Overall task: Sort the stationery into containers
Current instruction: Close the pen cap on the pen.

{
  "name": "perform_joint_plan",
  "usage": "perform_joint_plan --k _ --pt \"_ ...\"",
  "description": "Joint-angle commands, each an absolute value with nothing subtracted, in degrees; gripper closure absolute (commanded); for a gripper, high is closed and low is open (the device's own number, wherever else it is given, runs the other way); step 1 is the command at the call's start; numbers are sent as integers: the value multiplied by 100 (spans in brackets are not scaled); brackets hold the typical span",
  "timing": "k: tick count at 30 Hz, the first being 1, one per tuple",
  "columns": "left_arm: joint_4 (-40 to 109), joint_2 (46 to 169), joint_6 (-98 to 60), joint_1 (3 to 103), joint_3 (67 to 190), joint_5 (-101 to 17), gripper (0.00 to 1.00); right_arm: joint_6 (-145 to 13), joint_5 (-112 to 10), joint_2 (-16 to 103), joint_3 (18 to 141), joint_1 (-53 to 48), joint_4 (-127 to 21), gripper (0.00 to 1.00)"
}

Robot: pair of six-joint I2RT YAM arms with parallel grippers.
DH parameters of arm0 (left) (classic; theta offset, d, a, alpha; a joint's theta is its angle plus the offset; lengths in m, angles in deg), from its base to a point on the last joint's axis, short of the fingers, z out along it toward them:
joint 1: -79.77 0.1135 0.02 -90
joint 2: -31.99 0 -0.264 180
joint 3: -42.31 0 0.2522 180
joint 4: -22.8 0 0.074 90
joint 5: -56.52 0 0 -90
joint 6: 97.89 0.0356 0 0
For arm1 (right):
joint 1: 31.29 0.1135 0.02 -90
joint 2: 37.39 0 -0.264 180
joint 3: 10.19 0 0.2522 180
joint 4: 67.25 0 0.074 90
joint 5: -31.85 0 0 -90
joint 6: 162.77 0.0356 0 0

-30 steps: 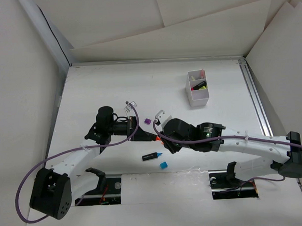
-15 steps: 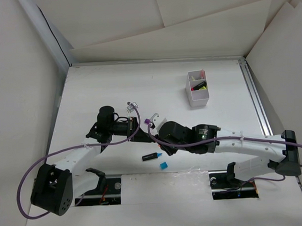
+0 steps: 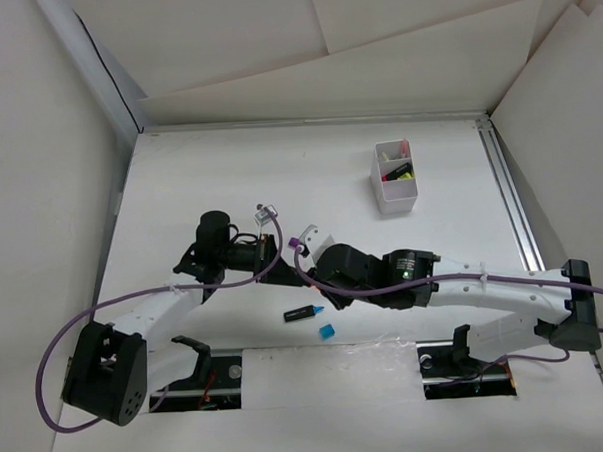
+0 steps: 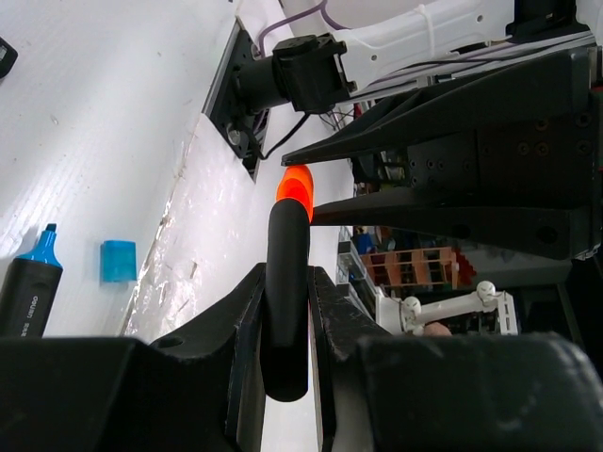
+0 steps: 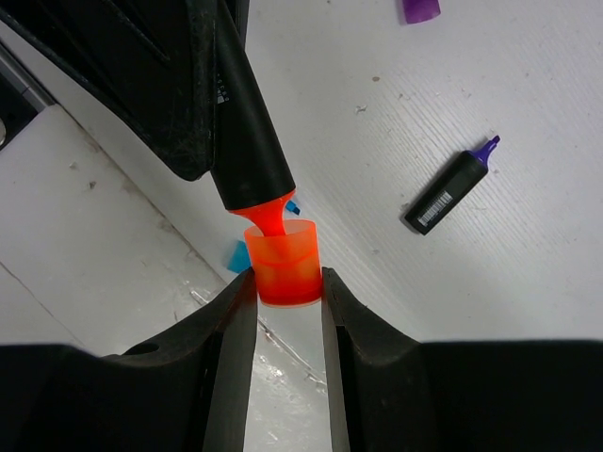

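My left gripper (image 4: pixel 285 311) is shut on a black-barrelled orange highlighter (image 4: pixel 287 273) whose bare orange tip (image 4: pixel 295 188) points away from it. In the right wrist view that highlighter (image 5: pixel 247 141) dips its tip into the mouth of an orange cap (image 5: pixel 285 263), and my right gripper (image 5: pixel 287 282) is shut on that cap. The two grippers meet over the table's middle, left gripper (image 3: pixel 275 259) facing right gripper (image 3: pixel 309 262). The white divided box (image 3: pixel 394 178) stands at the back right and holds a few highlighters.
An uncapped blue highlighter (image 3: pixel 303 312) and a loose blue cap (image 3: pixel 327 331) lie near the front edge. An uncapped purple highlighter (image 5: pixel 452 185) lies on the table under the right wrist. A purple cap (image 3: pixel 295 242) lies next to the grippers.
The right gripper has moved left toward the left gripper, bringing the orange cap up to the highlighter's tip. Both arms shifted slightly.
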State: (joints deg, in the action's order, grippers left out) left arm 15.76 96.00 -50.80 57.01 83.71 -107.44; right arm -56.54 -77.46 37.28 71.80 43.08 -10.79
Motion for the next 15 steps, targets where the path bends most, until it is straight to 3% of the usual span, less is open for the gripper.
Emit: perform_joint_plan --k 1,15 --pt "1380 9667 -5007 5709 8587 -11012 89 -5677 -7942 3749 7485 4368 -1174 77" --pt "1134 9879 -5200 5604 8587 -11170 89 -5783 -8047 3986 7705 4588 -1279 78"
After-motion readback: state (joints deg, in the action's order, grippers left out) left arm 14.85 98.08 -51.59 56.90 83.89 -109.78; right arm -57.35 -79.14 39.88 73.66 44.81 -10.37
